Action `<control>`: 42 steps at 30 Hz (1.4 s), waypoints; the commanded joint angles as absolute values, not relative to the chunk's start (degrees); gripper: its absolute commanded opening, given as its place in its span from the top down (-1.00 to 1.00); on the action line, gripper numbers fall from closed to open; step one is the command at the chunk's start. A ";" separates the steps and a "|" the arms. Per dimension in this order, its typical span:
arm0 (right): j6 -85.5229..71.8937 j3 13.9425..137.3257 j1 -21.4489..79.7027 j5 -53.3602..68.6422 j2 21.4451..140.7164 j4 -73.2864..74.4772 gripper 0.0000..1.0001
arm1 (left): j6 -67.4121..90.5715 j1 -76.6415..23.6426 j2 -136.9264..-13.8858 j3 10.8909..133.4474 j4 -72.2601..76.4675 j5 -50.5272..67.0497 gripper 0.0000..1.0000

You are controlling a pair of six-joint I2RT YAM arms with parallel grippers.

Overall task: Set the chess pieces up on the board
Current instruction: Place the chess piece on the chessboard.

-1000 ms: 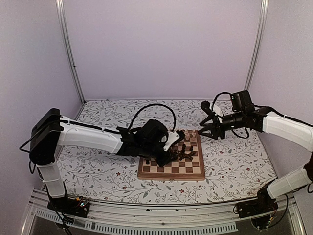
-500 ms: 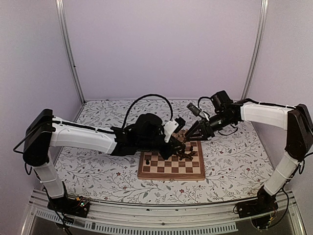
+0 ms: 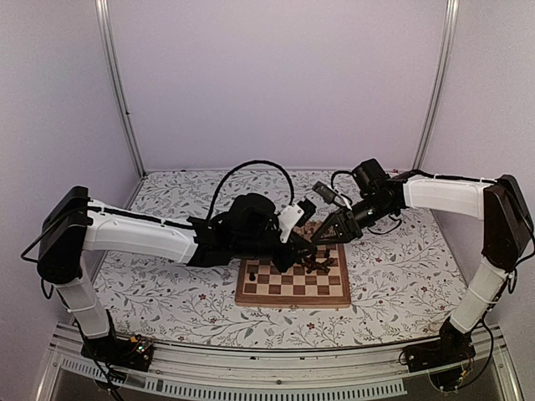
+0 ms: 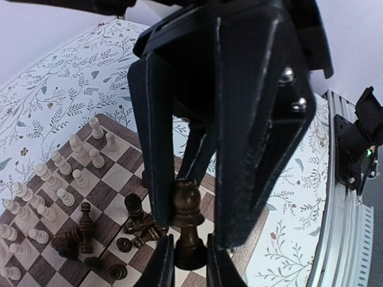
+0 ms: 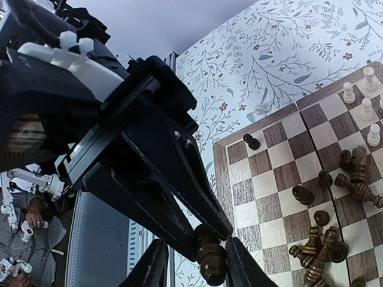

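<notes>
Above the right part of the board (image 3: 288,302), my left gripper (image 3: 308,248) is shut on the stem of a dark chess piece (image 4: 187,206), which is held nearly level over the squares. My right gripper (image 3: 321,240) meets it from the right. In the right wrist view my right gripper (image 5: 196,266) is open, its fingertips (image 5: 239,263) standing on either side of the piece's rounded end (image 5: 210,263) with gaps. Pale pieces (image 4: 60,173) stand in rows. Several dark pieces (image 5: 320,248) lie in a heap on the board (image 5: 269,179).
One dark pawn (image 5: 251,142) stands alone near a board corner. The floral table (image 3: 167,284) surrounds the board. A metal rail (image 3: 251,368) runs along the near edge, and frame posts (image 3: 117,92) stand at the back.
My right arm has swung left from beside the board to the left gripper, and its jaws now bracket the held piece. The left gripper has shifted slightly right and stays shut.
</notes>
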State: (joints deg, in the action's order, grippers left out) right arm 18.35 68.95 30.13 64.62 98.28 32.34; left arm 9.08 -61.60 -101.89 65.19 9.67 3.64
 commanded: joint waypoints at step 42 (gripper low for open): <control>38.84 62.65 50.83 15.89 95.00 32.71 0.98 | 1.35 -42.80 -83.68 63.64 -10.78 -12.40 -0.34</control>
State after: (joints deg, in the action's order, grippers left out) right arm 37.67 62.33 49.47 18.09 92.12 32.25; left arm 2.28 -42.70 -85.97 64.64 -12.67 -12.93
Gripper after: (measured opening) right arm 0.103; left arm 0.668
